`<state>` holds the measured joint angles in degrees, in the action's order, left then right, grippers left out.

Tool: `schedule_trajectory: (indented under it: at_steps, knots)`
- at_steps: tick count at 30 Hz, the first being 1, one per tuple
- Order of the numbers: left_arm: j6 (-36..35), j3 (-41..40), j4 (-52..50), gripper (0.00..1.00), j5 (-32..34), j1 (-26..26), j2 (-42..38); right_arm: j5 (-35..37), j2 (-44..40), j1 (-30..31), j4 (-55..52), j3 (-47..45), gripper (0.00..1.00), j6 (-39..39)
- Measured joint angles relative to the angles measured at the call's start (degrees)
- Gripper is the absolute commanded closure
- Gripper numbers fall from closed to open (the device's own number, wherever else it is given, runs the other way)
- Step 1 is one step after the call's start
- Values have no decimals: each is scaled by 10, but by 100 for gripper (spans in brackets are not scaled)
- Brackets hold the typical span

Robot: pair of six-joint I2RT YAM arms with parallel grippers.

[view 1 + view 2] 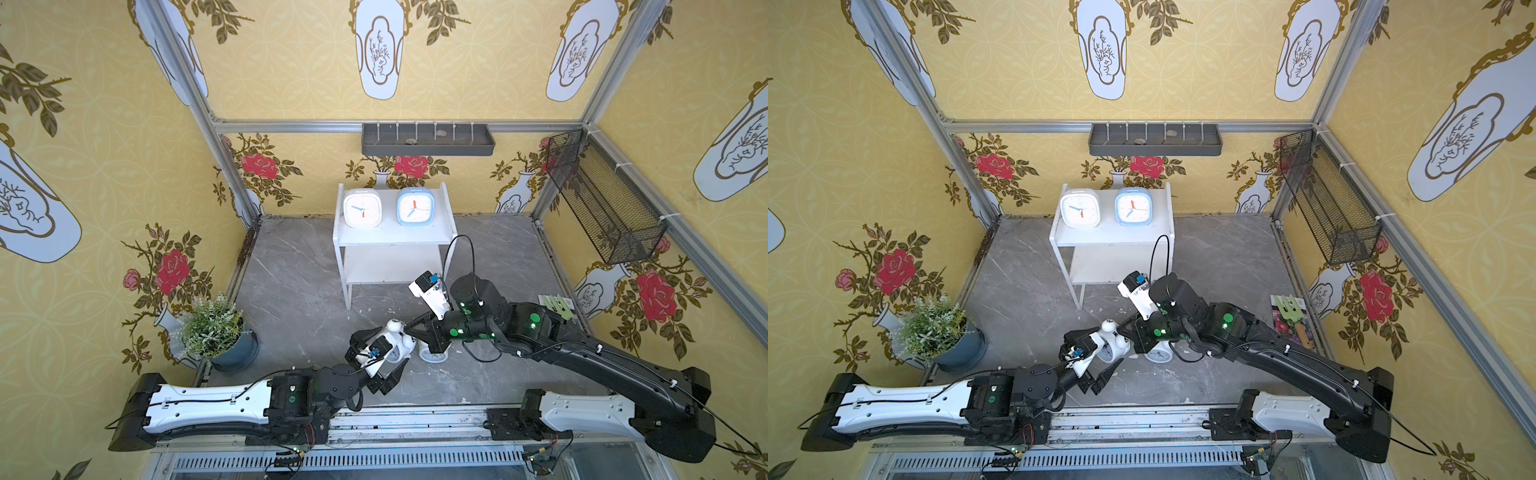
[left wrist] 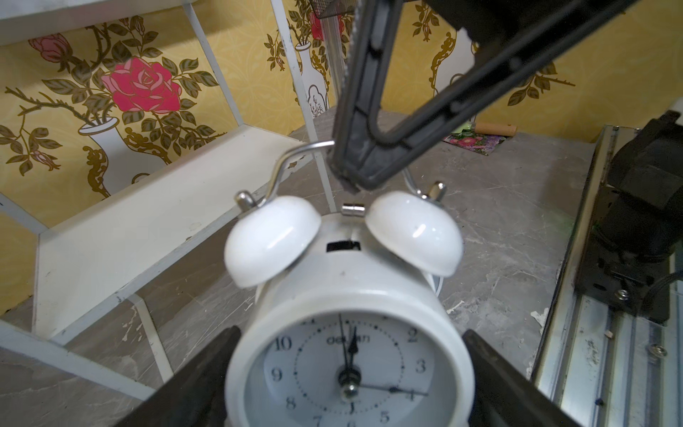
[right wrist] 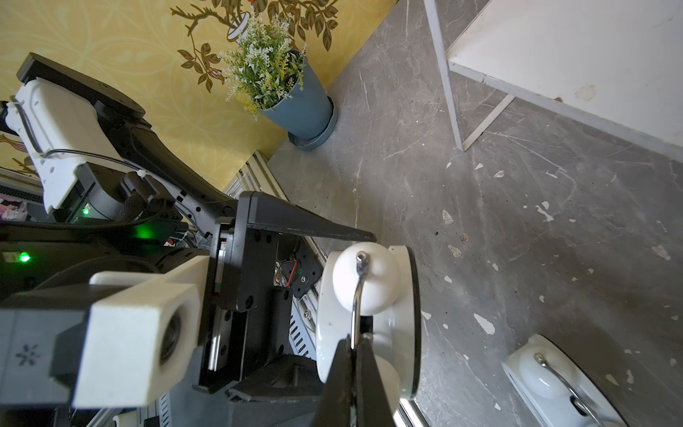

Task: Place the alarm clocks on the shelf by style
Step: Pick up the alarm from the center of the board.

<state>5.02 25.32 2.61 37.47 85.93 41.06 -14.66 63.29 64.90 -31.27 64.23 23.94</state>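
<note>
A white twin-bell clock [image 1: 397,341] [image 2: 347,295] hangs well above the floor, in front of the shelf [image 1: 395,239]. My right gripper [image 1: 409,328] [image 3: 356,340] is shut on its wire handle [image 3: 356,295]. My left gripper [image 1: 390,348] [image 2: 351,331] has its jaws wide around the clock's body, a finger against each side. A second twin-bell clock [image 1: 432,354] [image 3: 554,380] lies on the floor, partly under the right arm. On the shelf's top tier stand a white rounded-square clock [image 1: 362,208] and a light blue one [image 1: 415,206]. The lower tier [image 2: 148,222] is bare.
A potted plant [image 1: 216,328] stands at the left wall. A grey wall tray [image 1: 428,139] hangs at the back and a black mesh basket [image 1: 602,199] on the right wall. A green garden fork on a seed packet [image 1: 1289,318] lies at the right. A metal rail [image 1: 395,424] runs along the front.
</note>
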Motion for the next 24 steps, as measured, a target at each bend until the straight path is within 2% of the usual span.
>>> schedule_trajectory:
  at_steps: [9,18,24]
  knots:
    - [0,-7,12,16,-2,0,-7,-1,0,1,12,-7,97,0]
    - [0,-7,13,30,0,0,-8,-1,0,2,15,-8,97,2]
    - [0,-7,13,35,0,0,-9,0,0,2,16,-8,91,3]
